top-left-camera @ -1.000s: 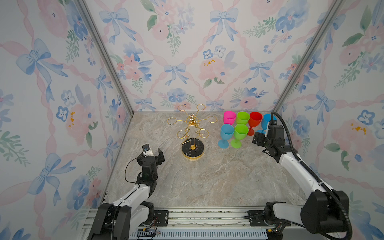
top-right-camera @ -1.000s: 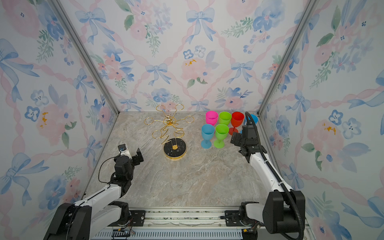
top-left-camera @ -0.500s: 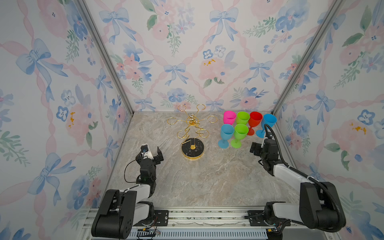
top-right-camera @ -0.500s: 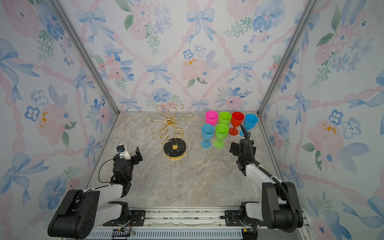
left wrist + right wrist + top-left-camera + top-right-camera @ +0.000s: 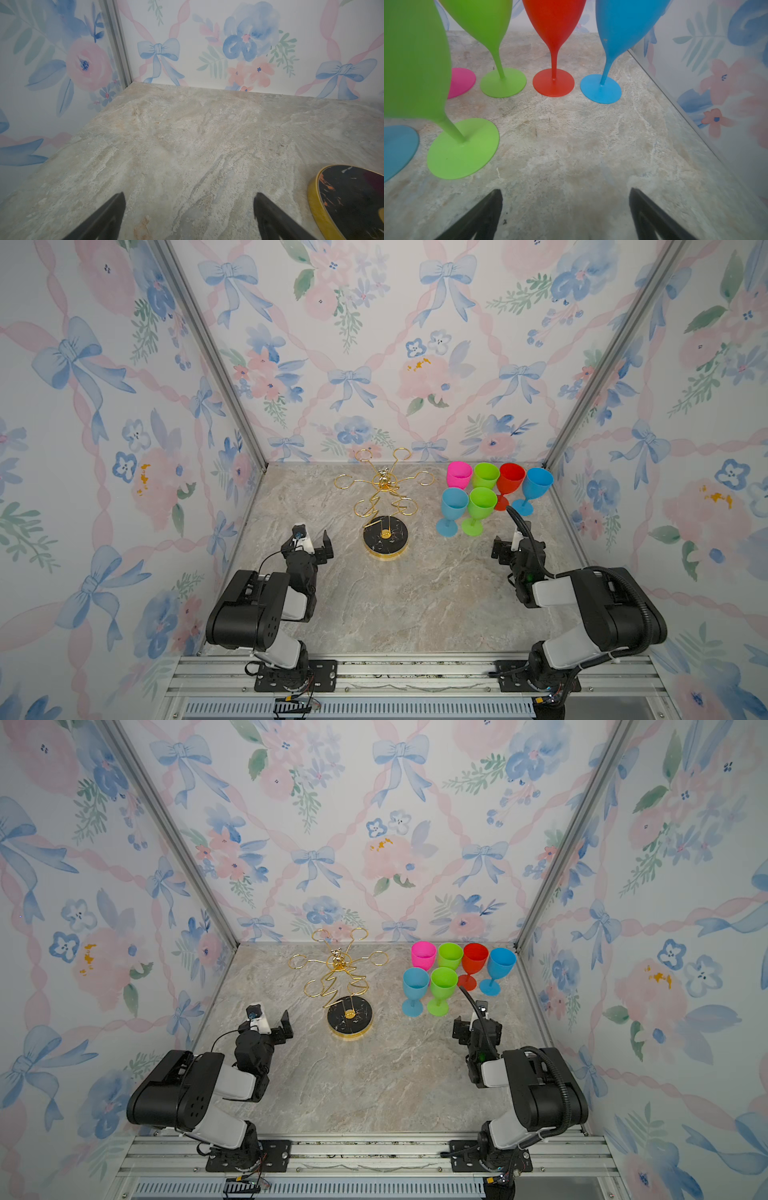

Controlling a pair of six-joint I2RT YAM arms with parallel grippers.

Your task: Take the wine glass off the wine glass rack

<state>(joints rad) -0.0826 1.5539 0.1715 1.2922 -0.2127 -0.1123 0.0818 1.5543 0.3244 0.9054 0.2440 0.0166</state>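
The rack (image 5: 384, 506) stands in the middle of the far half of the table (image 5: 415, 593), upright on its round black base with the gold rim. Its six gold loops spread out around the post in both top views.

Six glasses stand upright on the table to the right of the rack, apart from it, each on its own foot. The far row, from left to right, is the pink glass (image 5: 459, 475), the far green glass (image 5: 486, 475), the red glass (image 5: 511, 477) and the far blue glass (image 5: 539, 483), which is nearest the right wall. Just in front of them are the near blue glass (image 5: 454, 499) and the near green glass (image 5: 482, 502), side by side.

The left gripper (image 5: 312, 546) sits low over the table, near and left of the rack base. Its jaws are spread wide with only bare table between them. In the left wrist view the base edge (image 5: 353, 199) shows beside one finger.

The right gripper (image 5: 517, 553) sits low on the right, just nearer than the glasses. Its jaws are also spread wide and grip nothing. In the right wrist view the near green foot (image 5: 463, 148) lies closest ahead, and the bowls are cut off by the picture's edge.
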